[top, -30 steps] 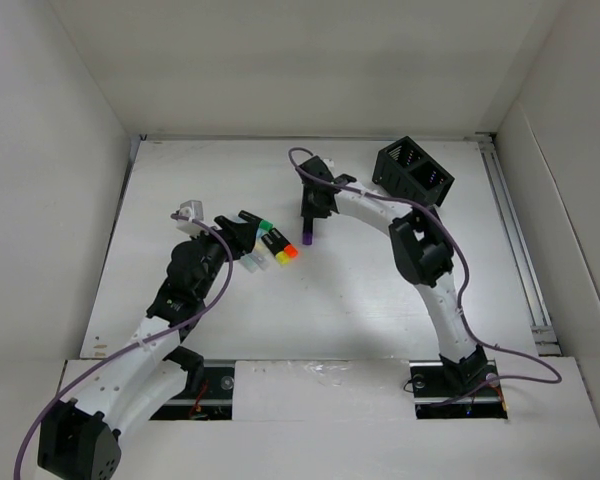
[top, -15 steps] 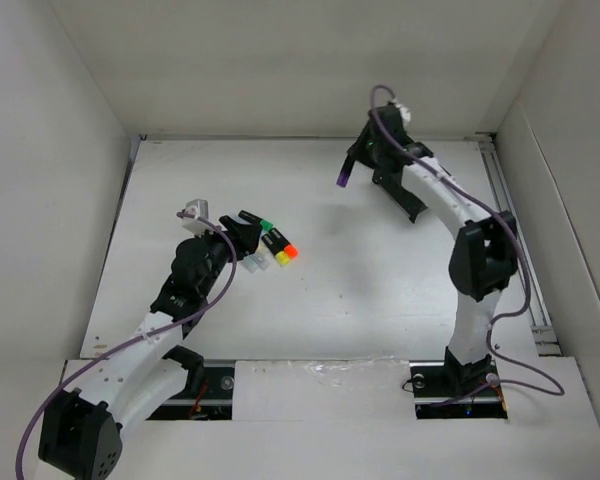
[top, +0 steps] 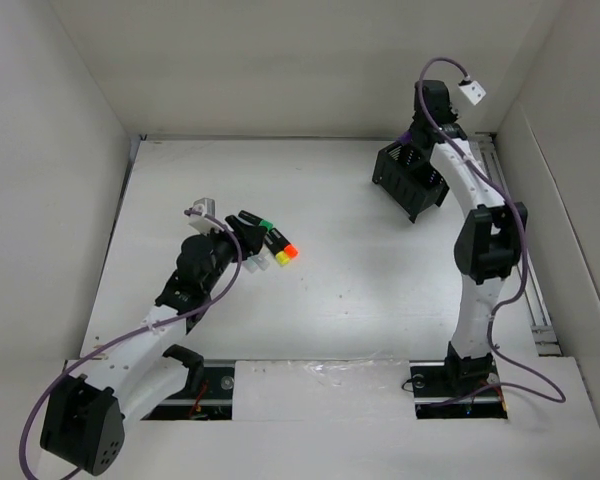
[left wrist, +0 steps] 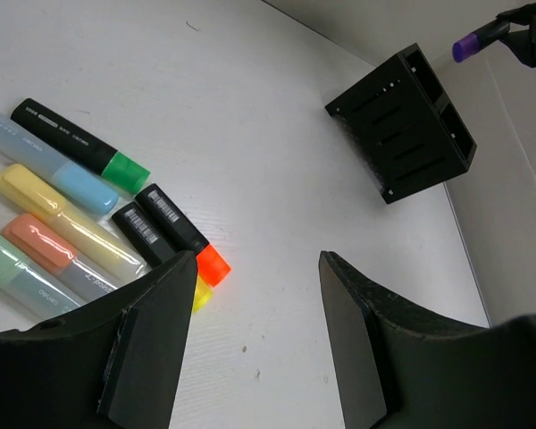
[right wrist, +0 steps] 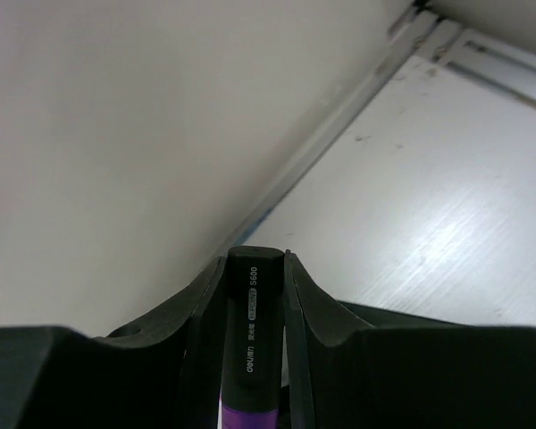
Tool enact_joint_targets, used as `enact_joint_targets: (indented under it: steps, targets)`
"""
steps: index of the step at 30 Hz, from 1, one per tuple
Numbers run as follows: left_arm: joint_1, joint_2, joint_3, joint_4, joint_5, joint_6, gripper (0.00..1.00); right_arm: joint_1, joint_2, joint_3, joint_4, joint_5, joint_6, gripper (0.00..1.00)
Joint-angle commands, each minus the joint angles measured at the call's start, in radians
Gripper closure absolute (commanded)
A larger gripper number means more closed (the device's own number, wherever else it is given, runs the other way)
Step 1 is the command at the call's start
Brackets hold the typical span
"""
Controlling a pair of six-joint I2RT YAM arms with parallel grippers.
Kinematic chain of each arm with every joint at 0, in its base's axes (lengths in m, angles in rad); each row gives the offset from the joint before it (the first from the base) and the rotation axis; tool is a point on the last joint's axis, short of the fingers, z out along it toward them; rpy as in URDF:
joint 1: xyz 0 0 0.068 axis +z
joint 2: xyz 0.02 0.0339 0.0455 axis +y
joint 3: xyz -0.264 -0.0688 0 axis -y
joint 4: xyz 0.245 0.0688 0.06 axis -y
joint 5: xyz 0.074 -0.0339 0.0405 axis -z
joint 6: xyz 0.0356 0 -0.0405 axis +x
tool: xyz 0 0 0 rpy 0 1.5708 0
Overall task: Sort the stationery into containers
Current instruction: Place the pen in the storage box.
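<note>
The right fingers (right wrist: 196,313) pinch a purple marker (right wrist: 253,344), raised close by the black mesh box (top: 412,182); I'd say it next needs lining up over a compartment. The left fingers (left wrist: 152,349) hang spread near the other markers (left wrist: 80,214) on the surface (top: 360,290)

Pincer (left wrist: 256,261) spread, highlighters (left wrist: 87,225) side by side, black organizer (left wrist: 402,123) beyond

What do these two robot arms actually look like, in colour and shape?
The left arm and right arm are slim white tubes joined by chunky black joints. A purple cable loops loosely along each. The left gripper and right gripper are matte black, each with two flat, wedge-shaped fingers.
</note>
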Motion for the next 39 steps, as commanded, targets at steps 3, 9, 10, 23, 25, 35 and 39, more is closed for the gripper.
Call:
enact_joint_targets:
  steps: [3,9,10,23,25,35,39]
  targets:
    - [-0.004,0.018,0.056,0.045,0.024,-0.005,0.46,0.015,0.064,0.065,0.090,0.222,-0.150,0.92]
    - [-0.004,0.018,0.047,0.048,0.024,-0.005,0.46,0.026,0.113,0.095,0.101,0.280,-0.199,0.92]
    - [-0.004,0.018,0.047,0.048,0.024,-0.005,0.46,0.026,0.101,0.076,0.115,0.280,-0.199,0.92]
    - [-0.004,0.013,0.056,0.048,0.024,-0.005,0.46,0.095,0.153,0.032,0.170,0.406,-0.271,0.91]
    - [-0.004,0.013,0.056,0.037,0.024,-0.005,0.46,0.095,0.153,0.018,0.170,0.406,-0.271,0.89]
    - [-0.004,0.013,0.056,0.048,0.024,-0.005,0.46,0.095,0.162,0.009,0.190,0.426,-0.293,0.88]
    - [-0.004,0.022,0.056,0.048,0.024,-0.005,0.46,0.095,0.162,0.009,0.190,0.426,-0.293,0.81]
